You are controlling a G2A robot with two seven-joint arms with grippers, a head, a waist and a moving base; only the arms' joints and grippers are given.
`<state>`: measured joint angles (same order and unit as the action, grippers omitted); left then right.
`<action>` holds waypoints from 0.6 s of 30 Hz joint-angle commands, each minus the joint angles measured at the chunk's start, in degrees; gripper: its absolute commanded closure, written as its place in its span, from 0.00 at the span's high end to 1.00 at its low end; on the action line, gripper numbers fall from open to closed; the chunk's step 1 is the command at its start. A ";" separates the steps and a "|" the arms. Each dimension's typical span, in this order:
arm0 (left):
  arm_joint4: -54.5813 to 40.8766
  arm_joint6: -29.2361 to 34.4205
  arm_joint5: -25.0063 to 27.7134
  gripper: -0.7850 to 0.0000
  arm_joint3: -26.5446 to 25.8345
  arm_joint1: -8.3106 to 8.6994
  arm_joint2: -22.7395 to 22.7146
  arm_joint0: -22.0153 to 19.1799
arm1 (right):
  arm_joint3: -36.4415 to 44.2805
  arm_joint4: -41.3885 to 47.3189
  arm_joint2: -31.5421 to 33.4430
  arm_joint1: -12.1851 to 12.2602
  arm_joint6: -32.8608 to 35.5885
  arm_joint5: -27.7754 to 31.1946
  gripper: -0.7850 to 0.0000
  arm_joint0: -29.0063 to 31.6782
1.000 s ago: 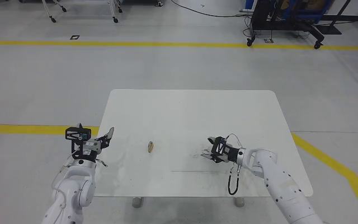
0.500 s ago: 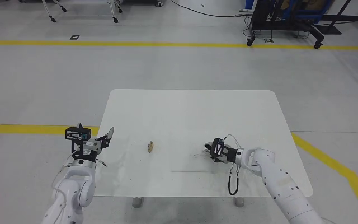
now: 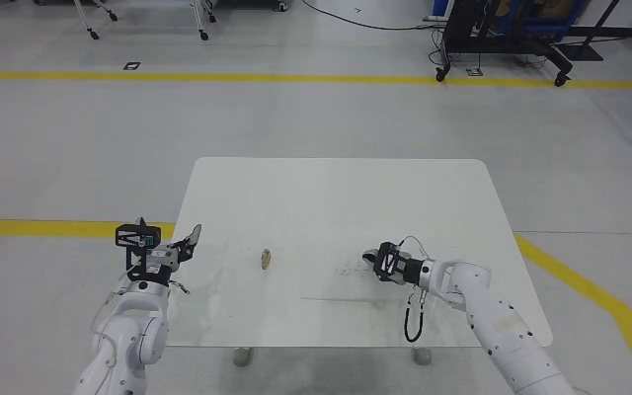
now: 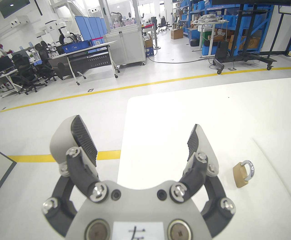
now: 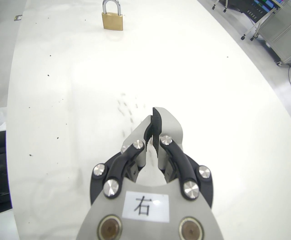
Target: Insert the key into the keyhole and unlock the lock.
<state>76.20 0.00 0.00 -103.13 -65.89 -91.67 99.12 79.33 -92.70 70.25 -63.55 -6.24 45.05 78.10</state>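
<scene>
A brass padlock (image 3: 265,259) with a steel shackle stands on the white table (image 3: 336,188), left of the middle. It stands upright and is some way ahead of the fingers in the right wrist view (image 5: 112,19). My left gripper (image 3: 188,242) hangs open at the table's left edge, with nothing between its ribbed pads (image 4: 83,138). My right gripper (image 3: 373,260) sits low over the table, right of the padlock, and is shut, its pads (image 5: 156,122) pressed together. I cannot tell whether anything is pinched between them.
Dark scuff marks (image 5: 127,111) dot the tabletop just ahead of the right gripper. A black cable (image 3: 410,321) loops from the right arm near the table's front edge. Yellow floor lines and wheeled racks lie beyond the table.
My right gripper was open a second ago and has shut, staying near the same spot on the table. The left arm and the padlock have not moved.
</scene>
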 commanded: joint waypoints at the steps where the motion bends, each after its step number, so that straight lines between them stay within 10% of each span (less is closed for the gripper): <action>1: 0.00 0.00 0.00 1.00 0.00 0.00 0.00 0.00 | 0.66 0.47 0.84 0.14 0.14 -1.19 0.00 0.18; 18: 0.00 0.00 0.00 1.00 0.00 0.00 0.00 0.00 | 4.19 9.71 4.07 0.26 4.16 -4.02 0.00 0.30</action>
<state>76.20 0.00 0.00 -103.13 -65.89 -91.67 99.12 83.52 -82.99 74.32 -63.29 -2.07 41.03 78.40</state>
